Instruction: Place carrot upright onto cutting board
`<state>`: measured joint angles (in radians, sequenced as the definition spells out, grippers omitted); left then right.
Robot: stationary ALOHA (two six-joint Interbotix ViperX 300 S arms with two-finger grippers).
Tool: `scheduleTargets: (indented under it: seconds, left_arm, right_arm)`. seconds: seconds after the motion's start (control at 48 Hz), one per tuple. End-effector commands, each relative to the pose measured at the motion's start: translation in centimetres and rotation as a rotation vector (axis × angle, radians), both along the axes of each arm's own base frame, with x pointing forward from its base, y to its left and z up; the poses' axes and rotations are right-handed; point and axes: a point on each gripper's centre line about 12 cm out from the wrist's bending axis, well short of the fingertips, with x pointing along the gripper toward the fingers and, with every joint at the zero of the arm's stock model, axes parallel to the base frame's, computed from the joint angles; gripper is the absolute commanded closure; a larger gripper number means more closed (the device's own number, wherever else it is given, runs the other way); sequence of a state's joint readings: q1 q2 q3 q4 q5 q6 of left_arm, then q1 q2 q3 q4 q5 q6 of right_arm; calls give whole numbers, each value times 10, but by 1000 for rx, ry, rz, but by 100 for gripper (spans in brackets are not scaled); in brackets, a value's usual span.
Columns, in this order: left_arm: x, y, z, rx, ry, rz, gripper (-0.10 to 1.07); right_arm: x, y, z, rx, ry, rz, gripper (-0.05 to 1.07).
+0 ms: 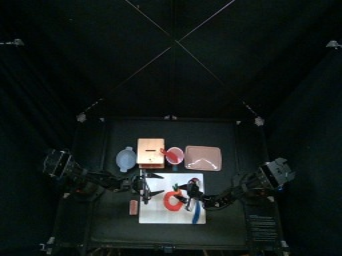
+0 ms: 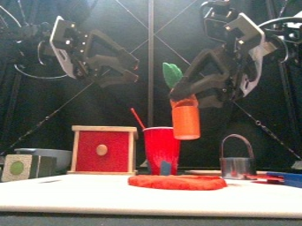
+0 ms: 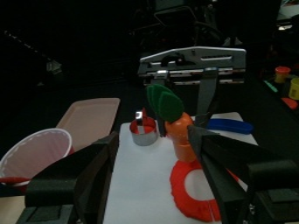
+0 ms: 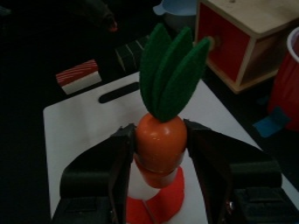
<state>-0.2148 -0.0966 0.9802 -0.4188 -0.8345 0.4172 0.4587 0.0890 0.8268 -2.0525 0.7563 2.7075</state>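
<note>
An orange carrot (image 2: 185, 119) with green leaves (image 4: 167, 59) hangs upright in the air, and my right gripper (image 4: 162, 162) is shut on its body from both sides. It hovers over the white cutting board (image 4: 82, 131), above a red ring (image 2: 177, 181) that lies on the board. In the top view the carrot (image 1: 193, 189) sits over the board's (image 1: 158, 180) right half. My left gripper (image 3: 158, 188) stands open and empty on the other side of the carrot (image 3: 177, 131), raised at the left (image 2: 118, 71).
Behind the board stand a red cup (image 2: 158, 148) and a wooden box with a red face (image 2: 104, 150); a metal cup (image 2: 238, 163) stands on the board. A pink tray (image 1: 203, 156) and a pale blue bowl (image 1: 126, 158) lie further back. A blue tool (image 3: 230, 125) rests at the board's right edge.
</note>
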Motion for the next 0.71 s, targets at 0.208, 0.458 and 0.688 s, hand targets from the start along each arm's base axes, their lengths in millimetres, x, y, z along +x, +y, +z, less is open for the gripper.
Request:
scheduleTargets:
  seconds: [0.208,0.458,0.688]
  left_arm:
    - [2,4,8,-10,-29,20,2]
    - [0,6,4,-21,-13,34,2]
    - [0,7,2,-25,-7,39,2]
  right_arm:
    - [21,14,-8,-17,-42,-16,44]
    - [31,22,-17,-13,-26,-15,44]
    - [26,19,-23,-23,-8,-28,43]
